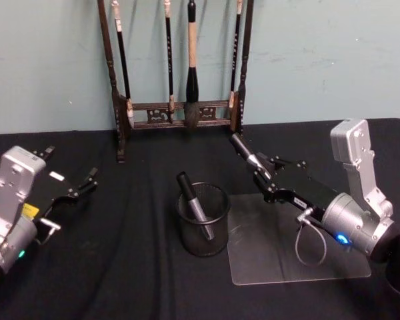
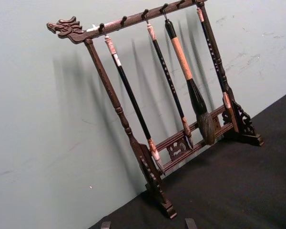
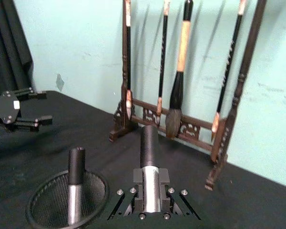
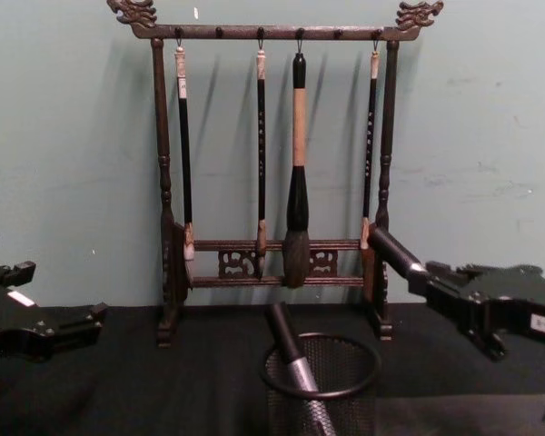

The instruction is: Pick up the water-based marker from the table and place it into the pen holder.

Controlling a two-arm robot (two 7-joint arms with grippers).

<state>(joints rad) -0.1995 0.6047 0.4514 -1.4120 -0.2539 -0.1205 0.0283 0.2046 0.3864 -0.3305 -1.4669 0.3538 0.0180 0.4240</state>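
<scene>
Right pincer [image 1: 265, 176] clamped on the water-based marker [image 1: 244, 151], held above the table [image 1: 120, 267], right of the pen holder [image 1: 217, 241]
The marker's long axis slants up and away from the holder, dark end toward the brush rack [image 1: 180, 113]. The right wrist view shows its silver barrel between the pincer's fingers. The head view shows a second marker [image 1: 195, 200] leaning in the holder, and the left pincer [image 1: 70, 167], fingers apart, well left of it

Matte cloth table [image 1: 120, 267], wire-mesh pen holder [image 1: 195, 244], dark wooden brush rack [image 4: 227, 244]
</scene>
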